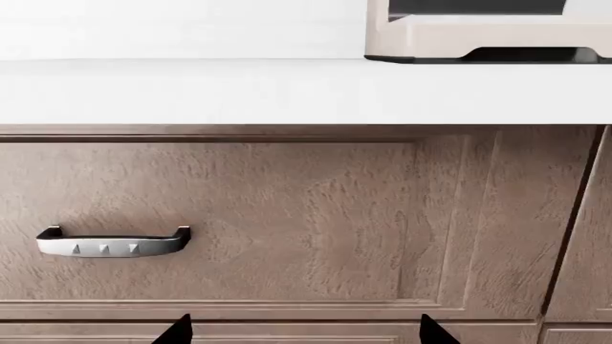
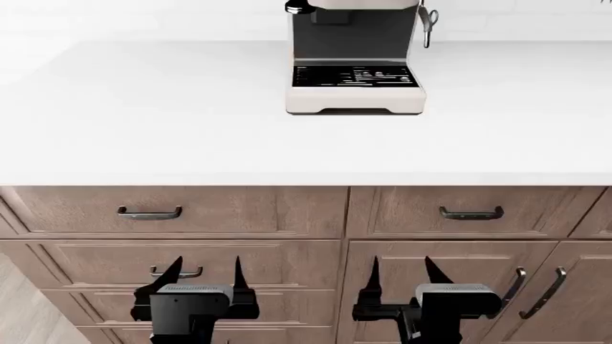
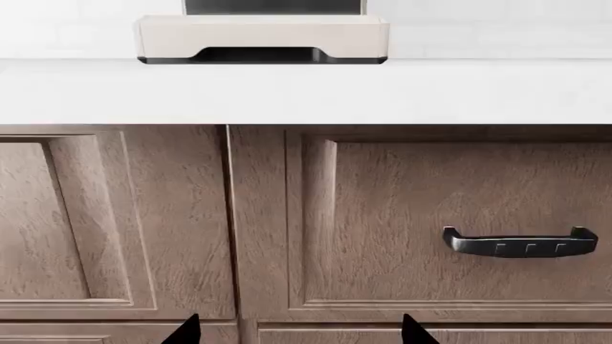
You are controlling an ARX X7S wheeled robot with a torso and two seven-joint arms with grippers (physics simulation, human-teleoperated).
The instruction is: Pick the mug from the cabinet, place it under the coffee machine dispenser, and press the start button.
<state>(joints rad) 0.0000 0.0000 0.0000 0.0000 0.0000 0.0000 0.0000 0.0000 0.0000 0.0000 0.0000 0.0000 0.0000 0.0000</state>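
The cream-beige coffee machine stands at the back of the white counter, with its black drip tray facing me. Its top is cut off by the head view's edge, so the start button is out of view. Its base also shows in the left wrist view and the right wrist view. The mug is hidden. The wooden cabinet below the counter is closed. My left gripper and right gripper hang open and empty in front of the drawer fronts.
The white counter spans the full width. Under it are two top drawers with dark bar handles. A lower drawer handle sits behind my left gripper. Two vertical door handles are at the lower right.
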